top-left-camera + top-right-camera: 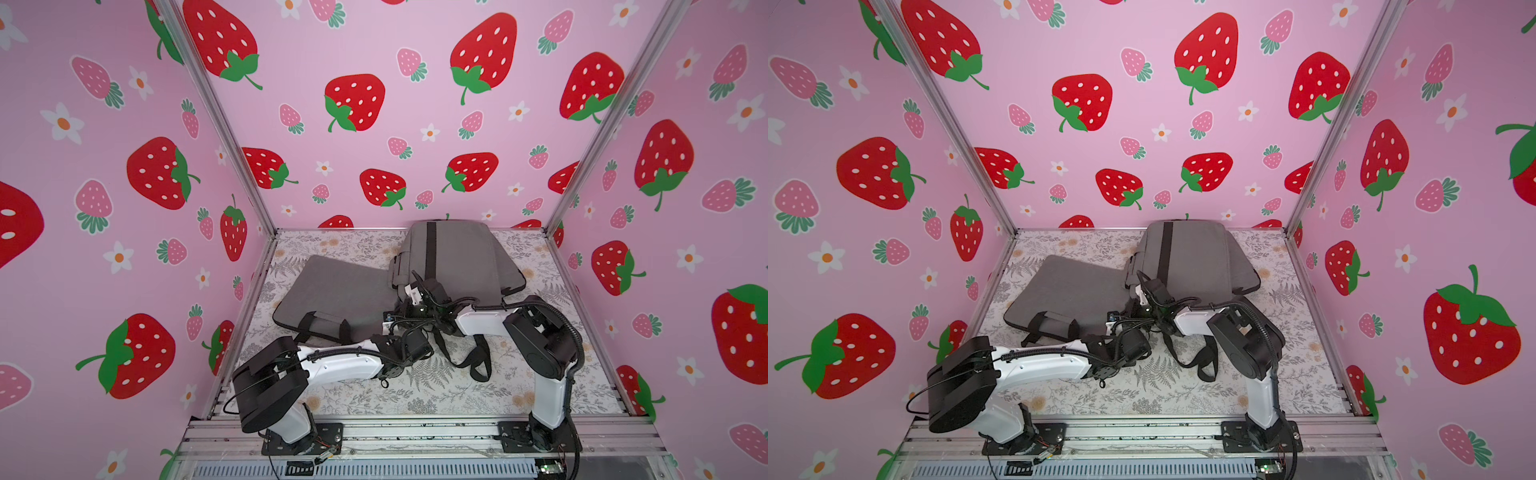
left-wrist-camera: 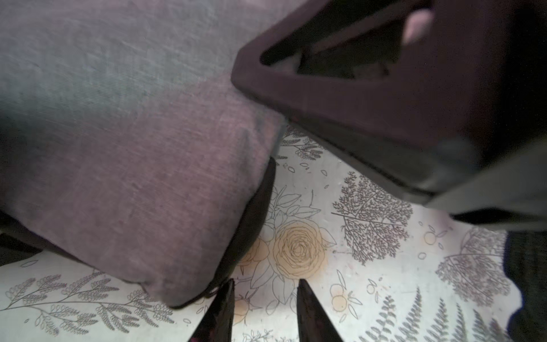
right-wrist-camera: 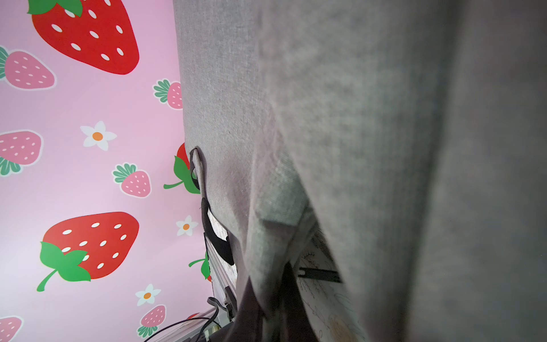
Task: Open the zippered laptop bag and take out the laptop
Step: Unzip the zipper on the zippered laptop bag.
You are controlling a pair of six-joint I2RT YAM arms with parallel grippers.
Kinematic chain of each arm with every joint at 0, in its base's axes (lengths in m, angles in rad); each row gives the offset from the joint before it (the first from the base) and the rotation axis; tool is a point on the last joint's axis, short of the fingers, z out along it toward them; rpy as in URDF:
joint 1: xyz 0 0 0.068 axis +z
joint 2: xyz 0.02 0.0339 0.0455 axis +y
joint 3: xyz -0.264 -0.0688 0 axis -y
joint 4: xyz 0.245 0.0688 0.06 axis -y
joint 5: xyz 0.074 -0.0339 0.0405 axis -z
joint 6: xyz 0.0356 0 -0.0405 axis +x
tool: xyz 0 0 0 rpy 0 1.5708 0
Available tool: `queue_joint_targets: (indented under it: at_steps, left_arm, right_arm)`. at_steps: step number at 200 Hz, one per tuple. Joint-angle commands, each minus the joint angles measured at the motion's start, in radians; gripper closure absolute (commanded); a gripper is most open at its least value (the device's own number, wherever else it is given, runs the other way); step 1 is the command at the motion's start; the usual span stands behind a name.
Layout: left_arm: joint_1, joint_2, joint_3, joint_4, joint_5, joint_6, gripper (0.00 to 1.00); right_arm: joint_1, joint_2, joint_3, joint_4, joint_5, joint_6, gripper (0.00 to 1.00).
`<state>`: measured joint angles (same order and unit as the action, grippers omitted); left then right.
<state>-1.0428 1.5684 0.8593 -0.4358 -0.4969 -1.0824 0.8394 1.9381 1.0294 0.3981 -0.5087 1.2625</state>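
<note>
Laptop bag (image 1: 457,257), grey with a black stripe, sits at 1 o'clock on the floral tabletop (image 1: 457,395). Its far end is against the back wall and its near edge is tipped up. Right end effector (image 3: 268,305) is clenched on a fold of the bag's grey fabric at the near-left corner; in both top views it sits close to tabletop centre. A second grey panel (image 1: 332,291) with a carry handle (image 1: 326,324) on its 6 o'clock edge lies flat at 10 o'clock, its far-right part under the raised bag; cannot tell how the two join. Left end effector (image 2: 263,311) is released, with a gap between its tips and nothing in it, low over bare tabletop just beside a corner of grey fabric. Black shoulder strap (image 1: 478,361) lies loose at 5 o'clock. Laptop itself can't be made out.
</note>
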Motion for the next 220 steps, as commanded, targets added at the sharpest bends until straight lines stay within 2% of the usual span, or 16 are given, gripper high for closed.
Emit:
queue_joint_targets:
  at_steps: [1, 74, 94, 151, 178, 215, 220]
  left_arm:
    - [0.028, 0.026, 0.045, -0.056, -0.062, -0.029, 0.63]
    - [0.05, 0.024, 0.02, -0.146, -0.08, -0.105, 0.64]
    - [0.07, 0.006, 0.004, -0.102, -0.074, -0.079, 0.64]
    - [0.108, 0.004, 0.014, -0.12, -0.081, -0.057, 0.72]
    - [0.127, -0.024, -0.003, -0.048, -0.051, -0.01, 0.82]
    - [0.13, -0.05, -0.005, -0.073, -0.019, -0.008, 0.93]
    - [0.13, -0.054, -0.007, -0.075, -0.011, -0.012, 0.99]
  right_arm:
    - [-0.015, -0.017, 0.004, -0.041, -0.017, 0.006, 1.0]
    - [-0.027, -0.013, -0.014, -0.034, -0.02, 0.006, 1.0]
    - [-0.027, -0.011, -0.016, -0.03, -0.025, 0.006, 1.0]
    - [-0.033, -0.009, -0.025, -0.013, -0.033, 0.012, 1.0]
    - [-0.033, -0.007, -0.031, -0.008, -0.036, 0.018, 1.0]
    - [-0.041, -0.003, -0.031, -0.008, -0.029, 0.012, 1.0]
    - [-0.042, -0.003, -0.031, -0.01, -0.03, 0.011, 1.0]
